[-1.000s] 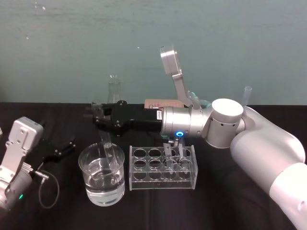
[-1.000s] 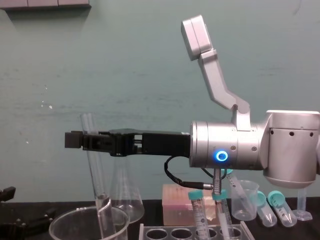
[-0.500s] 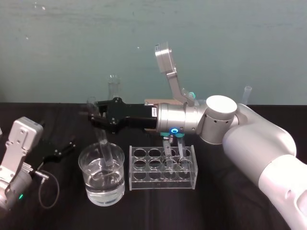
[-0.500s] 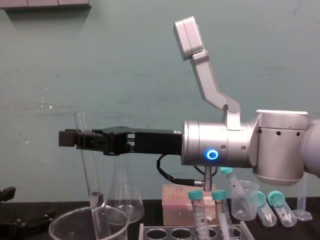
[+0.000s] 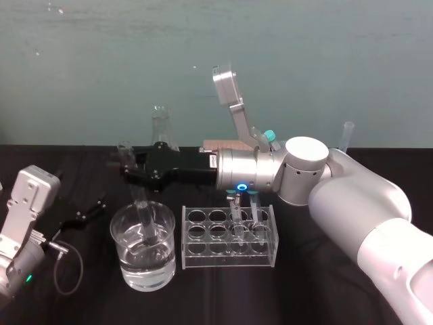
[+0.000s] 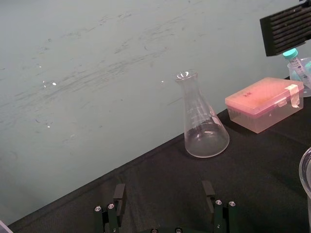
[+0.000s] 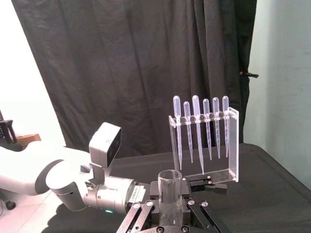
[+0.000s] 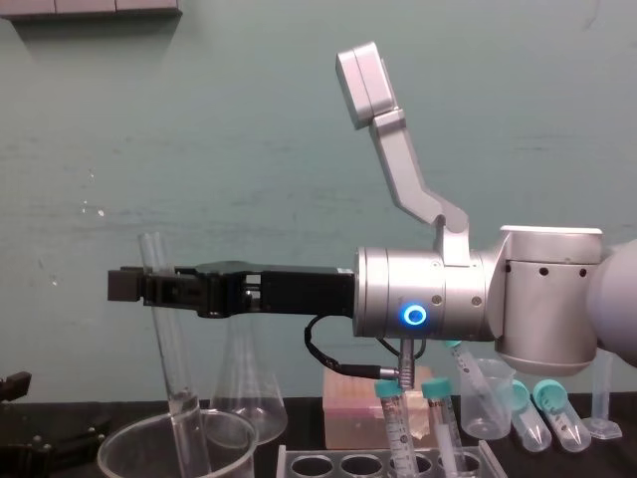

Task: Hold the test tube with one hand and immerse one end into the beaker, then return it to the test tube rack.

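Test tube (image 8: 171,358) is clamped near its upper end by the right end effector (image 8: 134,286), whose fingers are closed narrowly on the glass. Its long axis is near upright, the top tilted slightly toward frame left. It hangs below the grip with its rounded end inside the beaker (image 5: 128,261) at lower left of the head view, apparently in the water. The test tube rack (image 5: 203,258) stands just beside the beaker, toward frame right on the desk (image 5: 216,298). The return calls for lifting clear, then travelling right. The left end effector (image 5: 91,210) is parked at far left, fingers spread wide.
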